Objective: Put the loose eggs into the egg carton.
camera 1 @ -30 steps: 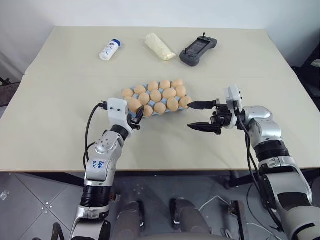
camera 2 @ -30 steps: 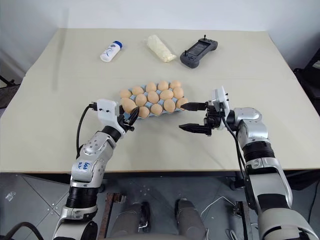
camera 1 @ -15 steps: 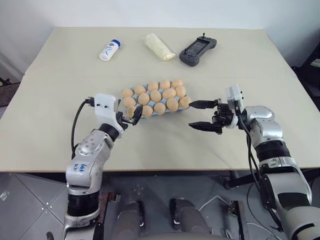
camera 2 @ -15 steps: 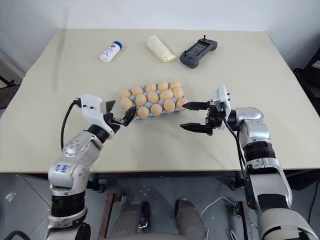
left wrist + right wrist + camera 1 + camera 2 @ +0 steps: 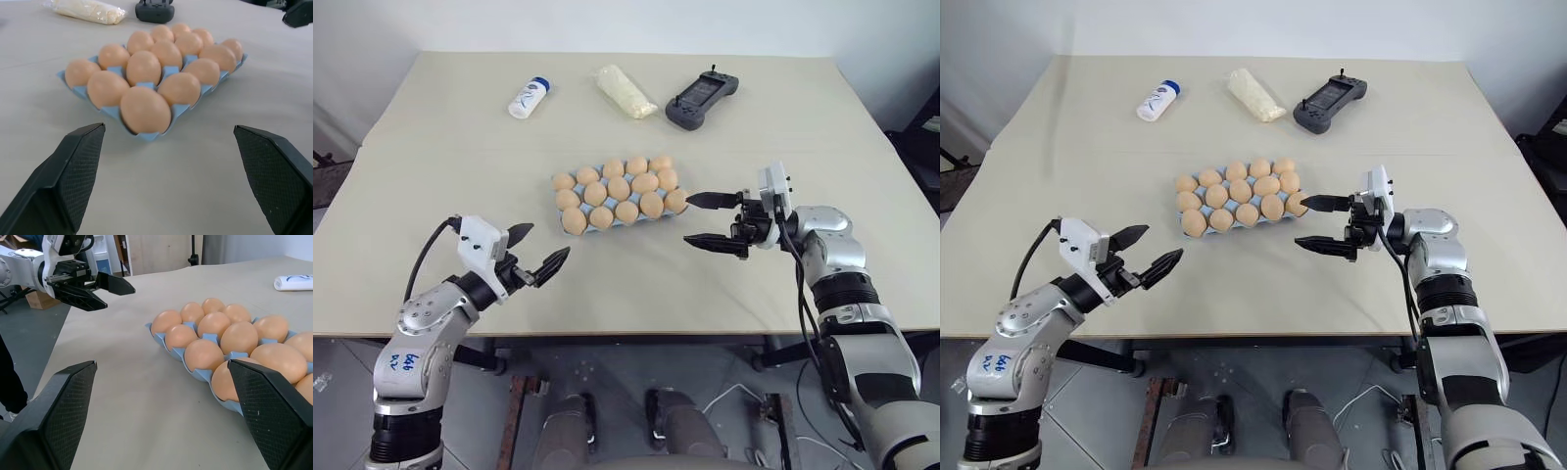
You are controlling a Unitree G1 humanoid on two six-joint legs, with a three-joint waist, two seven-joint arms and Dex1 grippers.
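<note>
- eggs [image 5: 619, 191] sit in the egg carton [image 5: 146, 135], mid-table [image 5: 431, 147]
- far behind it: bottle [image 5: 528, 97] left, packet [image 5: 625, 91] middle, controller [image 5: 701, 98] right

Handwritten blue marks on the left arm; nothing else legible

The left arm's grey upper casing [image 5: 403, 363], well behind its own fingers, bears blue handwriting, roughly "606" or "bab" above "X2", too scrawled to be sure. The white bottle [image 5: 528, 97], far beyond the fingers, carries blue print too small to read.
</note>
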